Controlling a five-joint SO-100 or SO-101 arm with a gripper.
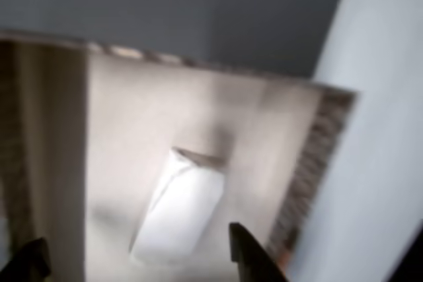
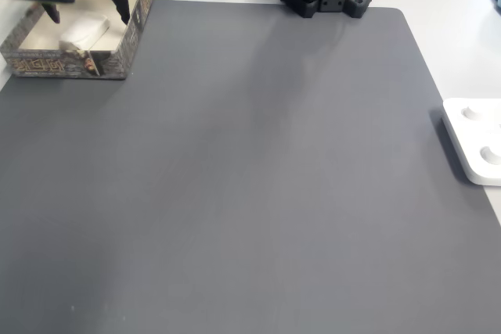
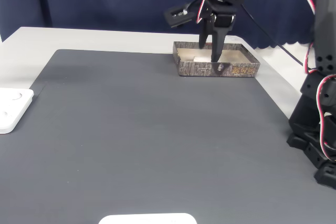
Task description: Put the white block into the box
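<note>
1 block (image 1: 180,211), white, laid flat in box | 1 box (image 2: 131,34), cardboard, on 1 grey mat (image 2: 250,177) | 1 gripper (image 3: 209,52) spread wide over box, nothing held | 2 white panels seen (image 3: 11,109)

A large dark grey mat (image 2: 258,177) is laid flat over a pale table (image 2: 458,21), whose bare surface is seen beyond the mat's edges in both fixed views. A white panel with round recesses (image 2: 477,142) is placed on the table just beside the mat's right edge in a fixed view, overlapping that edge slightly. A second white rounded object (image 3: 148,219) is seen at the mat's near edge. A dark blue curtain (image 3: 105,1) is hung behind the table.
</note>
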